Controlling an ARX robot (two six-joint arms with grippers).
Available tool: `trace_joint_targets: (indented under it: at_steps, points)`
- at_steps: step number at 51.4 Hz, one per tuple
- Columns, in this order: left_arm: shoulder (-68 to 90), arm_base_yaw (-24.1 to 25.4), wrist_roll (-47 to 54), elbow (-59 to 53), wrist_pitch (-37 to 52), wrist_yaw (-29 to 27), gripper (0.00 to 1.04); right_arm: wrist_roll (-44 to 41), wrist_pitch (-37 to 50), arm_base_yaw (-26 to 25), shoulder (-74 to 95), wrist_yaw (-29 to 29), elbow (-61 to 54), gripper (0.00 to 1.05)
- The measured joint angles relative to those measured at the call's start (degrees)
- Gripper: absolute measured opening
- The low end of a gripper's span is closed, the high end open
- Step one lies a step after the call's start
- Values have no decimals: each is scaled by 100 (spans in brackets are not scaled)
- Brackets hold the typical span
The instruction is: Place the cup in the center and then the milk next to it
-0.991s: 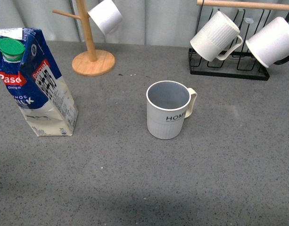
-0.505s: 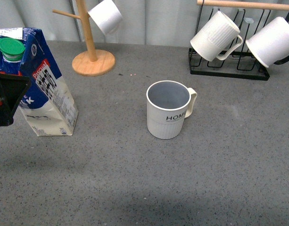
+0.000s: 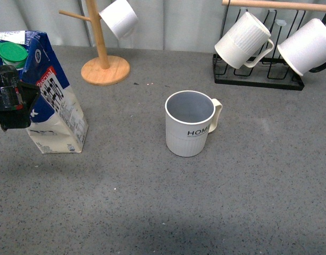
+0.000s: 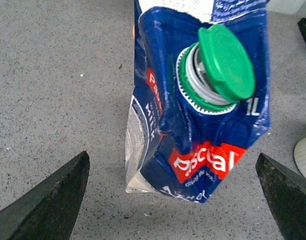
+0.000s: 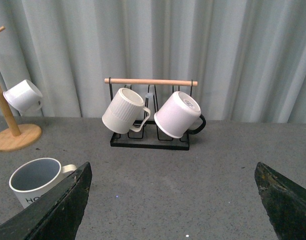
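Observation:
The cup (image 3: 189, 125), an off-white mug with "HOME" lettering, stands upright in the middle of the grey table; it also shows in the right wrist view (image 5: 35, 181). The milk (image 3: 53, 98), a blue and cream carton with a green cap (image 3: 11, 53), stands at the left. My left gripper (image 3: 11, 103) is open at the carton's left side, in front of its upper part. In the left wrist view the carton (image 4: 202, 105) lies between the spread fingers (image 4: 48, 205) of that gripper (image 4: 172, 156). My right gripper (image 5: 172, 165) is open and empty, to the right of the cup.
A wooden mug tree (image 3: 101, 53) with a white mug (image 3: 119, 17) stands at the back left. A black rack (image 3: 258, 79) at the back right holds a ribbed white mug (image 3: 242, 41) and a plain white mug (image 3: 307, 47).
My left gripper has come into the front view from the left and gone down to the carton's left side. The cup and carton have not moved.

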Motion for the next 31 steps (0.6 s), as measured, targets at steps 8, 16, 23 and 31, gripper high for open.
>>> trace_joint_targets:
  at_steps: [8, 16, 23, 31]
  points:
    - [273, 94, 24, 188, 20, -20, 98, 0, 0, 0, 0, 0, 0, 95]
    - [448, 164, 61, 330, 33, -4, 98, 0, 0, 0, 0, 0, 0, 95]
    - [581, 177, 52, 431, 48, 20, 98, 2, 0, 0, 0, 0, 0, 95]
    - [686, 175, -13, 533, 61, -20, 91, 0, 0, 0, 0, 0, 0, 95]
